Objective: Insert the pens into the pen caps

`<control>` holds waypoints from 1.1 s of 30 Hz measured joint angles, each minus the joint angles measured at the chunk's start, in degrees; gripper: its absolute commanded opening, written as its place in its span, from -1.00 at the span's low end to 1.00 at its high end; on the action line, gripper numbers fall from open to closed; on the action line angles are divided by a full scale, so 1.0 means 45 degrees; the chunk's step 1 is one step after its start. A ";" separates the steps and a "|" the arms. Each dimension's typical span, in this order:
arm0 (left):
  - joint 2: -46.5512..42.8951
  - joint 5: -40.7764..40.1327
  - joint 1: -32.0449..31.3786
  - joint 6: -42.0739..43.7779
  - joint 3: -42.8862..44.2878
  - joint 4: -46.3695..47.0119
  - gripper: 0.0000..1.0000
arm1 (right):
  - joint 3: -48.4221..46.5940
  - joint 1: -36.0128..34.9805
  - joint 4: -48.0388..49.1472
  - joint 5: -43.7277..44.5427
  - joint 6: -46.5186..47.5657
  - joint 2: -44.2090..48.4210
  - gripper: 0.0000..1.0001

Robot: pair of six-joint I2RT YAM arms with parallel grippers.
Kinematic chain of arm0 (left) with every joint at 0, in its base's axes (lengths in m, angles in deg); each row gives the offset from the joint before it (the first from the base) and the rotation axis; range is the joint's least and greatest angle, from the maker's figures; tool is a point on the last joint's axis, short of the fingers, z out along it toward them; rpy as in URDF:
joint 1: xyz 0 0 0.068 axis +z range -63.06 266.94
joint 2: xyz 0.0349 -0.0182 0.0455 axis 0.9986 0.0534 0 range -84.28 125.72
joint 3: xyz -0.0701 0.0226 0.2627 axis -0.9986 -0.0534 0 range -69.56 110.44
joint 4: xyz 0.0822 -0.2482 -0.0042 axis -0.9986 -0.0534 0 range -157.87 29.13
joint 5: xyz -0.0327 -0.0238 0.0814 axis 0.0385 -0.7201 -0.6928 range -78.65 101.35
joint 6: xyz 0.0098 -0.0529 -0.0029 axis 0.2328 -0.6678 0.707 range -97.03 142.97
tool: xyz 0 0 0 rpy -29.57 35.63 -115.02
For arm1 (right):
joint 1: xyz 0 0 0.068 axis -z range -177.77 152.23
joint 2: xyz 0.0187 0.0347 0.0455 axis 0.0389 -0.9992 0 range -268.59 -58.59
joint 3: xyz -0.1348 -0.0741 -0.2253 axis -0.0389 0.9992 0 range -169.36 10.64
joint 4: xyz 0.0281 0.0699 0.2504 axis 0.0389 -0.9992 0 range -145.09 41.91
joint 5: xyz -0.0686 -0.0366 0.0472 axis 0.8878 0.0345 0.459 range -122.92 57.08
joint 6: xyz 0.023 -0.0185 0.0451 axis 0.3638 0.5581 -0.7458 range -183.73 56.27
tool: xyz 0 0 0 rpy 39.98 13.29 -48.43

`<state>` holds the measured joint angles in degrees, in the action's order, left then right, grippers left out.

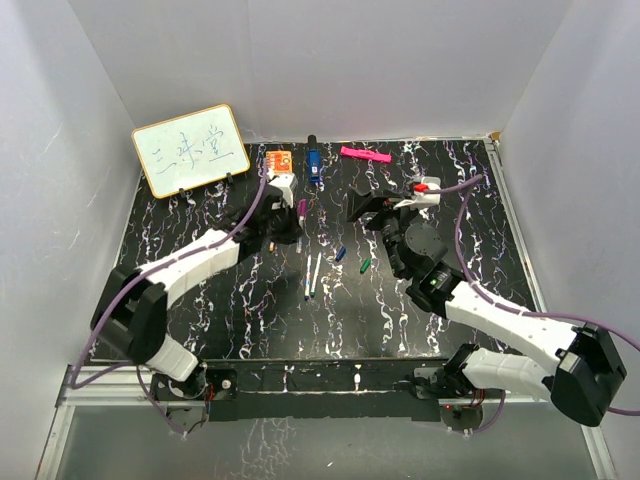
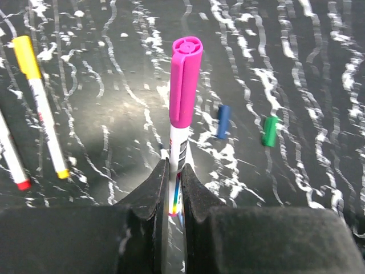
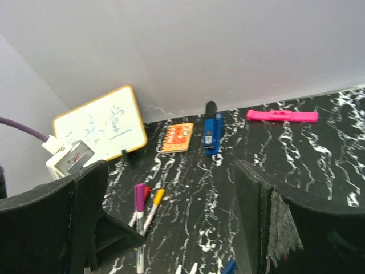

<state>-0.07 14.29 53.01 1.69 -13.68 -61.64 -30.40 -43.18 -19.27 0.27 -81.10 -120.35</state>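
Note:
My left gripper point(image 2: 174, 171) is shut on the white barrel of a pen point(image 2: 181, 142) that wears a purple cap point(image 2: 185, 80); the pen sticks out ahead of the fingers above the table. In the top view this gripper point(image 1: 290, 226) sits left of centre, holding the purple-capped pen point(image 1: 301, 210). A yellow-capped pen point(image 2: 41, 111) and a red-ended pen point(image 2: 12, 162) lie to its left. Two bare pens point(image 1: 312, 275) lie mid-table, with a blue cap point(image 1: 341, 253) and a green cap point(image 1: 365, 264) to their right. My right gripper point(image 3: 177, 228) hangs open and empty above the table.
A small whiteboard point(image 1: 190, 149) stands at the back left. Along the back lie an orange notebook point(image 1: 278, 160), a blue stapler-like object point(image 1: 314, 163) and a flat pink bar point(image 1: 365, 154). White walls enclose the marbled black table point(image 1: 200, 200).

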 measured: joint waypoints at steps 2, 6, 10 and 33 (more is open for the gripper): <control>0.0874 -0.0204 0.0296 0.0204 0.0602 -0.0471 -1.00 | 0.0194 0.0049 -0.0049 0.0316 -0.0024 0.0063 0.75; 0.2817 -0.0432 0.0826 0.0539 0.1953 -0.1569 -1.00 | 0.0607 0.0068 -0.0364 0.0641 -0.0117 0.0063 0.73; 0.4221 -0.0529 0.1103 0.0704 0.2846 -0.2429 -1.00 | 0.0767 0.0068 -0.0559 0.0748 -0.0170 0.0063 0.72; 0.6994 -0.0942 0.1569 0.0631 0.5328 -0.4201 -0.60 | 0.0991 0.0092 -0.1132 0.0976 -0.0607 0.0092 0.96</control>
<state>31.40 10.05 60.07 4.53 10.30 -80.55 -25.94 -42.77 -24.37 4.66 -83.83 -119.93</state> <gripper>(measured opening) 0.158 0.980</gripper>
